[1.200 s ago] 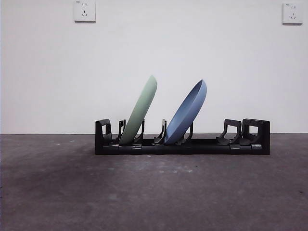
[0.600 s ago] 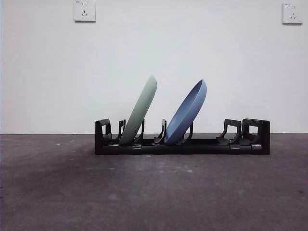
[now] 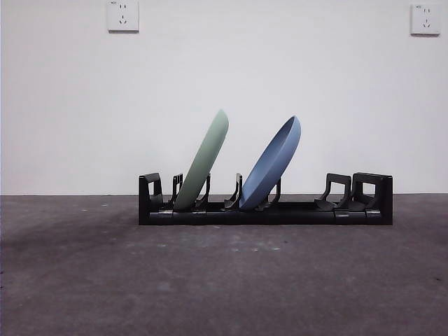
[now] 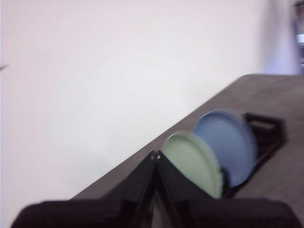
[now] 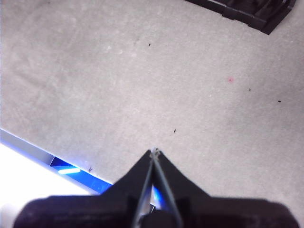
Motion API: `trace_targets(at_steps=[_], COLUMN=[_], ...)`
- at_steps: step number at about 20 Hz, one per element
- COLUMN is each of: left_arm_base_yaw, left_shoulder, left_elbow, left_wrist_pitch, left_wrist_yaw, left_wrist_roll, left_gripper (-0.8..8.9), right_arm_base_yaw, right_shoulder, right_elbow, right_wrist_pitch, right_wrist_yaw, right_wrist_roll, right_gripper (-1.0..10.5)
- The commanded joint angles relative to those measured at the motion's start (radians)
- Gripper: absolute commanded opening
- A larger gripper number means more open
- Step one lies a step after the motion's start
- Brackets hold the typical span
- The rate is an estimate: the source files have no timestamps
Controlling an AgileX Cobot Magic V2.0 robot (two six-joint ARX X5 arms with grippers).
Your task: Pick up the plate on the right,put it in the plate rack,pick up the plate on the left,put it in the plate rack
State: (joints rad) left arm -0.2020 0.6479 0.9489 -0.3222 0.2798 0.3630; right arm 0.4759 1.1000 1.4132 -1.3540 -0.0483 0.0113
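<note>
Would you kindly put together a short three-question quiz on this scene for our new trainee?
1. True or false: both plates already stand in the plate rack.
2. Multiple choice: in the front view, which plate sits nearer the rack's left end? A) the green plate B) the blue plate C) neither, they lie flat on the table.
3. Short answer: is either end effector holding anything?

Key
1. True: both lean the same way between the prongs.
2. A.
3. No. The left end effector has its jaws shut on nothing and is away from the plates; the right end effector is likewise shut, above the bare table.
</note>
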Motion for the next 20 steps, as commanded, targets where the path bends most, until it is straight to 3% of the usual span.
trace_targets(at_steps=[1, 5, 9, 16, 20], left_arm_base_yaw=[0.048, 0.09, 0.107, 0.114, 0.119], left_shoulder=[-0.114, -0.29, -0.437, -0.6, -0.642], left_elbow=[-0.231, -0.544, -0.736, -0.927, -0.941], left_wrist_pitch=[0.089, 0.201, 0.211, 0.211, 0.161], left_wrist_yaw=[0.008, 0.004, -0.048, -0.098, -0.097], left_wrist_roll=[0.013, 0.003, -0.045, -0.155, -0.189], left_gripper=[-0.03, -0.03, -0.03, -0.03, -0.03], right_arm_base_yaw=[0.002, 0.002, 0.002, 0.002, 0.002], right_shoulder=[0.01, 0.011, 0.011, 0.011, 0.011], right_elbow=[-0.002, -0.002, -0.002, -0.002, -0.002], right_wrist_pitch=[-0.021, -0.021, -0.021, -0.021, -0.021], right_wrist_yaw=[0.004, 0.005, 0.005, 0.005, 0.005], right_wrist_roll=[0.004, 0.005, 0.005, 0.005, 0.005], right_gripper=[0.0, 0.0, 0.0, 0.0, 0.0])
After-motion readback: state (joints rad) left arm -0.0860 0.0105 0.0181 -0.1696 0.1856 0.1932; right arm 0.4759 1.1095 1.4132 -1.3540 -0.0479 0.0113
